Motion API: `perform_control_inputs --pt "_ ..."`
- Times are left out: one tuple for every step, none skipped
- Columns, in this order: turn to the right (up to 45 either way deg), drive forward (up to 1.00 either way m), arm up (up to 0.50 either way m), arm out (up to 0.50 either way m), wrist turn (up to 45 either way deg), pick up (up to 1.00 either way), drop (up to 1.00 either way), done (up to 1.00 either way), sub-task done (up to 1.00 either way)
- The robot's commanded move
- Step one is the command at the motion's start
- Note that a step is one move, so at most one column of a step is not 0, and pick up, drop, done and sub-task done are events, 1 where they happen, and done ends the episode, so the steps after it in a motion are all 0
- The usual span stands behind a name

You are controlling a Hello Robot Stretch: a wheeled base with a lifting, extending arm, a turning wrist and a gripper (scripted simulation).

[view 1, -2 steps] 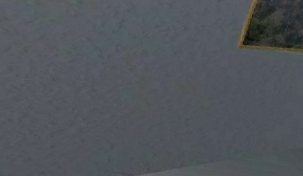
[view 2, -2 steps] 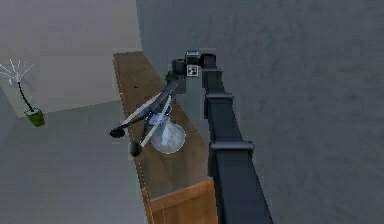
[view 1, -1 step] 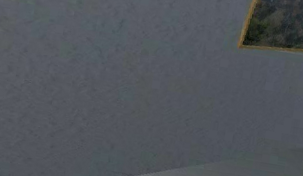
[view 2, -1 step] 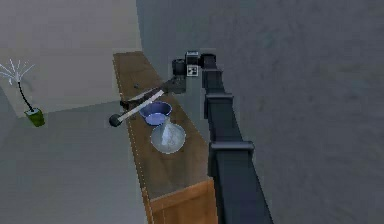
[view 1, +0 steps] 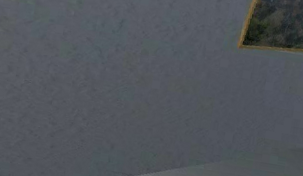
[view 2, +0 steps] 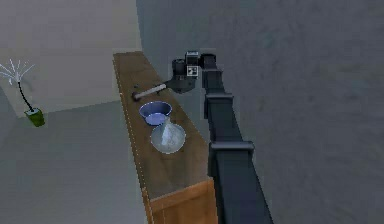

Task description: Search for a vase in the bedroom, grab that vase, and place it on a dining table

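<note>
Most work seems left: claw (view 2: 175, 75) at wooden bench (view 2: 128, 80) near blue bowl (view 2: 155, 112); cannot tell whether it holds anything.

The dresser (view 2: 135, 72) looks wooden, the clear bowl (view 2: 168, 138) glassy, the wall (view 1: 113, 60) matt grey.

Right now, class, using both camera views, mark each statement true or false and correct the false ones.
1. A framed picture hangs on the wall. True.
2. The bowl on the wooden cabinet is red. False: it is blue.
3. A green pot holding a spiky white plant shows at the arm side view's left. True.
4. The gripper is right beside the green pot. False: it is at the cabinet's far end, well apart from the pot.
</note>
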Motion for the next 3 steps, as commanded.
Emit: perform_control_inputs --pt "0.0 0.00 0.00 0.00 18.0 0.00 0.00 0.00 0.00" --pt "0.0 0.00 -0.30 0.00 0.0 0.00 0.00 0.00 0.00" --pt "0.0 0.00 0.00 0.00 0.0 1.00 0.00 0.00 0.00"
